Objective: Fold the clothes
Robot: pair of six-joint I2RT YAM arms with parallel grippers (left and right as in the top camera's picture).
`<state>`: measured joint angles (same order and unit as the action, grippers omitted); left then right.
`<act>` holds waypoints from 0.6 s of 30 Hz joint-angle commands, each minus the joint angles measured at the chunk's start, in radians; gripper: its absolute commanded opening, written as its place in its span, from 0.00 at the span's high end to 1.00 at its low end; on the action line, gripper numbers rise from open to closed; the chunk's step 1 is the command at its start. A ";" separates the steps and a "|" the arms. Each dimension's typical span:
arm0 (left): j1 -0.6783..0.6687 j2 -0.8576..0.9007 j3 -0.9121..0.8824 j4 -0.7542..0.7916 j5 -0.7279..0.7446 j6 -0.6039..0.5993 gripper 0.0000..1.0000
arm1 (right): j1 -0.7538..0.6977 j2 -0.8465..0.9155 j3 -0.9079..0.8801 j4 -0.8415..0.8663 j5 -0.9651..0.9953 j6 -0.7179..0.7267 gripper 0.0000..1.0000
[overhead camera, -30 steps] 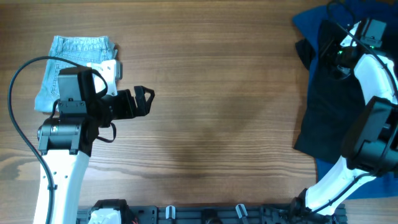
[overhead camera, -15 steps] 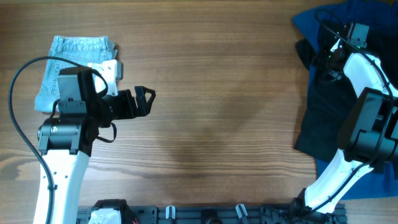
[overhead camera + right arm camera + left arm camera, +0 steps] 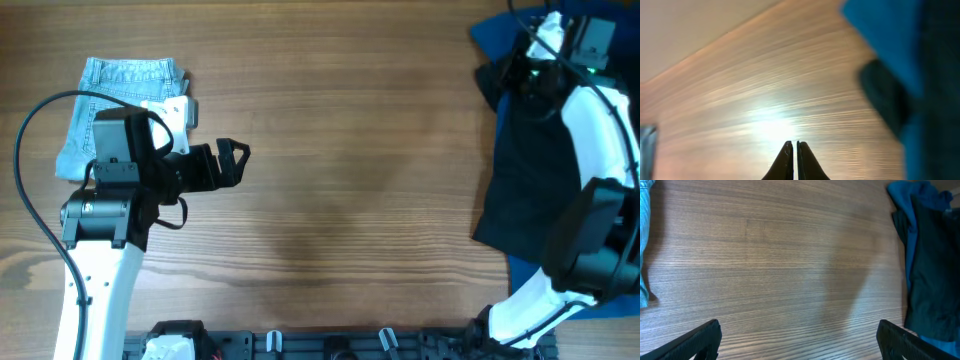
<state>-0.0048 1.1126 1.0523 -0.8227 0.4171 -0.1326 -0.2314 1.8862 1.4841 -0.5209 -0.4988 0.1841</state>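
Overhead view: locate the large plain black fabric shorts (image 3: 530,170) at the right side of the wooden counter (image 3: 360,150), lying unfolded on top of a big royal-blue garment (image 3: 497,30) showing past the far and near edges. Note the small light-blue denim shorts (image 3: 125,85) at the far left, compact and squared, partly hidden under the left arm (image 3: 100,250). Treat as probably finished and set aside to keep the middle free as a folding area.

Find the left tool (image 3: 234,158) above bare wood just right of the denim shorts, spread wide and holding nothing. Read as parked clear of the work.

Check the right tool (image 3: 794,159) in the right wrist view: tips pressed together, bare wood behind, no cloth visible between. In the overhead view, place at the far corner of the black shorts. Cannot confirm a hold on fabric; judge the pinch as either missed or closed on an edge hidden from view.

Next: verify the grip before drawing the shorts toward the middle. Expect limp cloth to drag the blue garment along.
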 commanded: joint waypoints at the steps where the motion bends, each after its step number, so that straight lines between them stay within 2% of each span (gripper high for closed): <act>1: -0.005 -0.006 0.019 0.002 0.021 0.016 0.00 | 0.106 0.002 0.001 -0.019 -0.008 -0.058 0.96; 3: -0.005 -0.006 0.019 -0.005 0.021 0.016 0.00 | 0.140 0.000 0.001 -0.033 0.238 0.044 0.96; 4: -0.005 -0.006 0.019 -0.007 0.021 0.016 0.00 | 0.142 0.001 0.001 -0.043 0.311 0.083 0.87; 5: -0.005 -0.006 0.019 -0.014 0.021 0.016 0.00 | 0.141 0.003 0.001 -0.073 0.428 0.138 0.73; 6: -0.005 -0.006 0.019 -0.021 0.021 0.016 0.00 | 0.135 0.005 0.000 -0.099 0.481 0.163 0.63; 7: -0.005 -0.006 0.019 -0.024 0.021 0.016 0.00 | 0.129 0.007 -0.001 -0.115 0.501 0.168 0.60; 8: -0.005 -0.006 0.019 -0.024 0.021 0.016 0.00 | 0.119 0.013 -0.001 -0.127 0.511 0.167 0.48; 11: -0.005 -0.006 0.019 -0.024 0.021 0.016 0.00 | 0.071 0.021 -0.001 -0.133 0.521 0.167 0.42; 18: -0.005 -0.006 0.019 -0.024 0.021 0.014 0.00 | -0.002 0.055 -0.004 -0.138 0.521 0.156 0.43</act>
<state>-0.0048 1.1126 1.0527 -0.8463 0.4171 -0.1322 -0.2253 1.8996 1.4834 -0.6586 -0.0086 0.3332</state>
